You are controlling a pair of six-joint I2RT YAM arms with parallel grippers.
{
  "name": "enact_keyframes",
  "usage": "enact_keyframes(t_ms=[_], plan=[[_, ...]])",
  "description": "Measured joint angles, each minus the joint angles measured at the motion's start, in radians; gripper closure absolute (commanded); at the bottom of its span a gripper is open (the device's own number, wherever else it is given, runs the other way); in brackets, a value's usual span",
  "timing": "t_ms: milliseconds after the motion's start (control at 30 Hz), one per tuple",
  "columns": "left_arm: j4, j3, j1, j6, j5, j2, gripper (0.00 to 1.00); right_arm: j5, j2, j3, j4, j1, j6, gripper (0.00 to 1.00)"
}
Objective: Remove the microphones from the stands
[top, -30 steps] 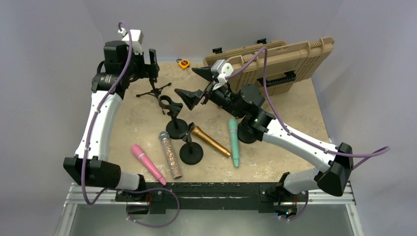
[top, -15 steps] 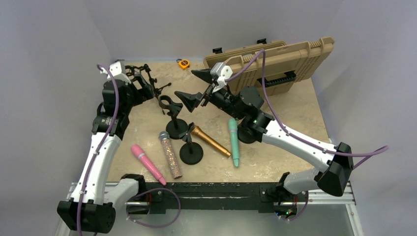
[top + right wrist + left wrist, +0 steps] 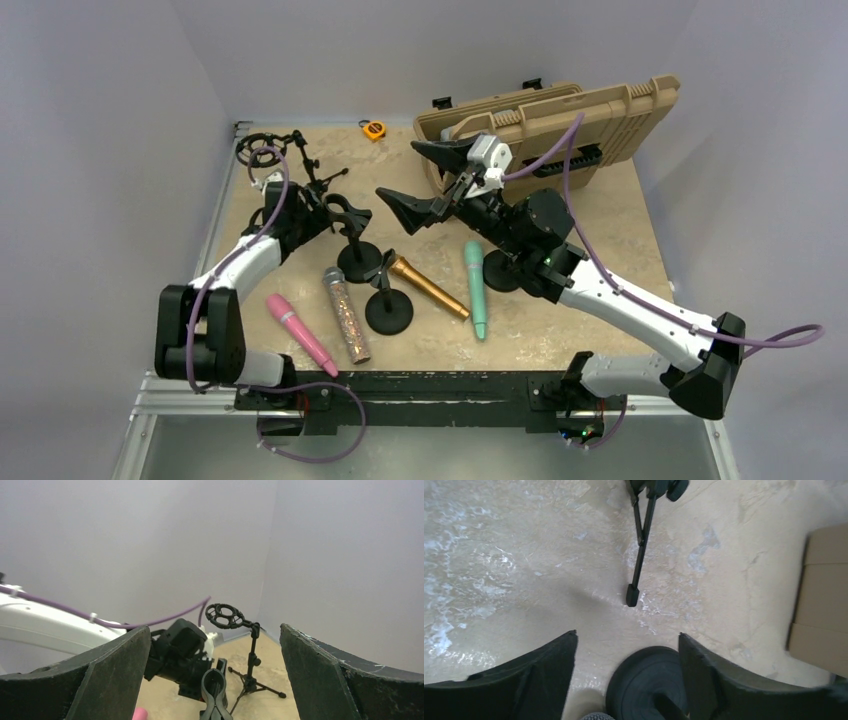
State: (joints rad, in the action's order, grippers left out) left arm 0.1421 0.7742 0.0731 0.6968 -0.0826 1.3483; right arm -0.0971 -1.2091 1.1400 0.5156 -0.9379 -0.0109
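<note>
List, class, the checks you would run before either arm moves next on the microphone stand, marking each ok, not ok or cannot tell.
1. Left gripper open, holding nothing: ok.
2. Right gripper open, holding nothing: ok.
3. Gold microphone off its stand: not ok; its head sits at the clip.
4. Left gripper lined up on that stand: not ok; it straddles the base of the empty stand.
5. Tripod stand apart from the left gripper: ok.
6. Gold microphone clamped tight: cannot tell.
</note>
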Motion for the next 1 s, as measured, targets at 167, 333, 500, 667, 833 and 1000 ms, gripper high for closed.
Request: enact_keyframes(t_ms=[167,333,500,667,833,1000], plan=[[-0.012,0.055,-0.024,0.026,0.04,0.143,0.65,0.0,0.01,-0.002,0.008,0.0,0.0,0.01],[-0.065,0.13,-0.077,0.06,0.179,0.228,0.94,0.001,0.011,-0.013,0.009,0.0,-0.002,0.01],[-0.15,0.245,-0.119,0.105,0.349,0.382,1.0,0.0,0.011,-0.023,0.008,0.0,-0.006,0.01],[-0.18,0.204,-0.123,0.14,0.376,0.402,0.98,0.001,0.011,-0.023,0.008,0.0,-0.014,0.01],[-0.161,0.082,-0.158,0.154,0.293,0.292,0.8,0.0,0.011,-0.024,0.009,0.0,-0.017,0.01],[-0.147,0.032,-0.193,0.158,0.206,0.124,0.52,-0.001,0.008,-0.03,0.011,0.0,-0.021,0.01]])
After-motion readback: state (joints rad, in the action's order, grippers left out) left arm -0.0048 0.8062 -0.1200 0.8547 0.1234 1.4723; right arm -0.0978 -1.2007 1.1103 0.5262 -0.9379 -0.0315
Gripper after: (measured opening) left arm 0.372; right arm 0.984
